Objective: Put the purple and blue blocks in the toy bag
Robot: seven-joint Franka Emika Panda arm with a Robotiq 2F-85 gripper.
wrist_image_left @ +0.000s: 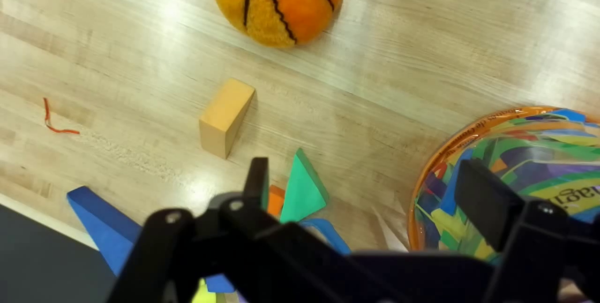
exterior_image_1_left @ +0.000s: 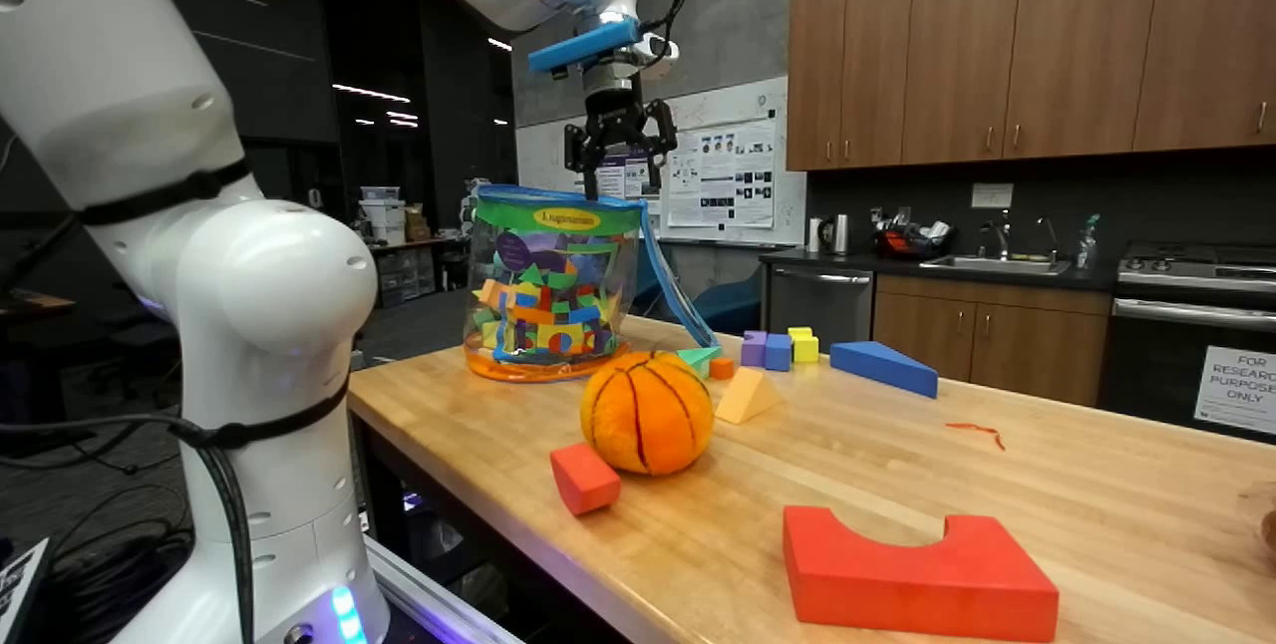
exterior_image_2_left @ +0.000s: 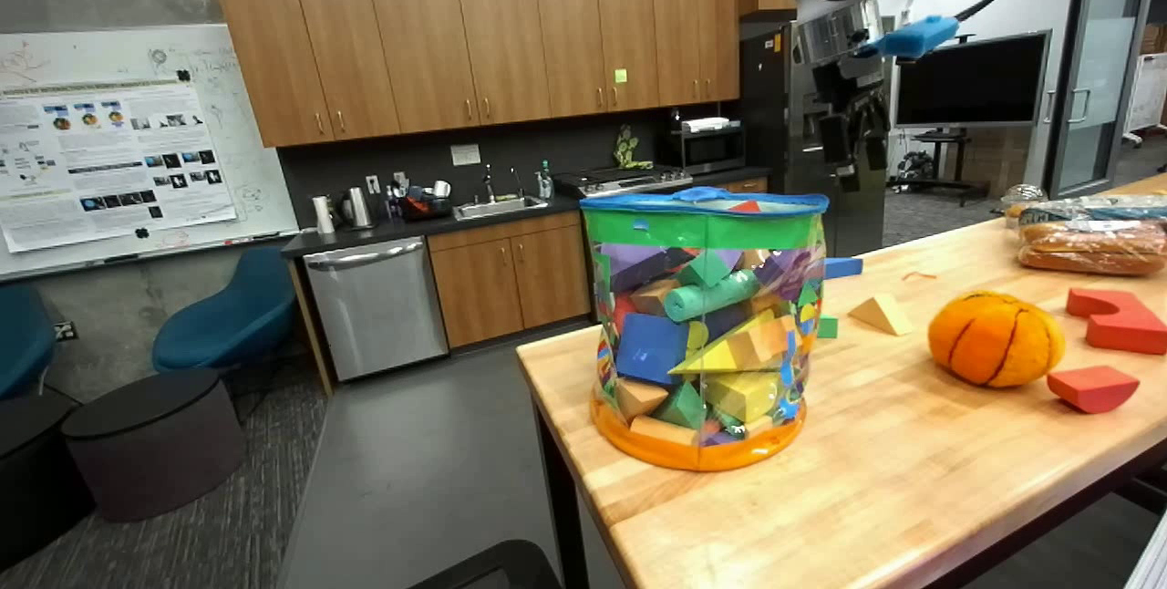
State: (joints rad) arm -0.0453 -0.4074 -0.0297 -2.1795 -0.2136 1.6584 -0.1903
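Observation:
The purple block [exterior_image_1_left: 754, 348] and the blue block [exterior_image_1_left: 779, 352] sit side by side on the table in an exterior view. In the wrist view the blue block [wrist_image_left: 219, 284] shows partly at the bottom behind a finger, with only a sliver of purple. The bag hides both in an exterior view. The toy bag [exterior_image_1_left: 508, 217] stands upright, full of blocks; it also shows in an exterior view [exterior_image_2_left: 702, 229] and at right in the wrist view [wrist_image_left: 413, 211]. My gripper [exterior_image_1_left: 623, 180] points down, open and empty, near and above the bag's rim; it also shows in the wrist view [wrist_image_left: 370, 190].
An orange ball [exterior_image_1_left: 648, 413], a tan wedge [exterior_image_1_left: 748, 395], a green triangle [wrist_image_left: 304, 188], an orange block [exterior_image_1_left: 721, 368] and yellow blocks [exterior_image_1_left: 802, 345] lie on the table. A blue wedge [exterior_image_1_left: 885, 367], red blocks [exterior_image_1_left: 917, 574] and bagged bread [exterior_image_2_left: 1094, 242] lie further out. The strap [exterior_image_1_left: 678, 285] hangs to the table.

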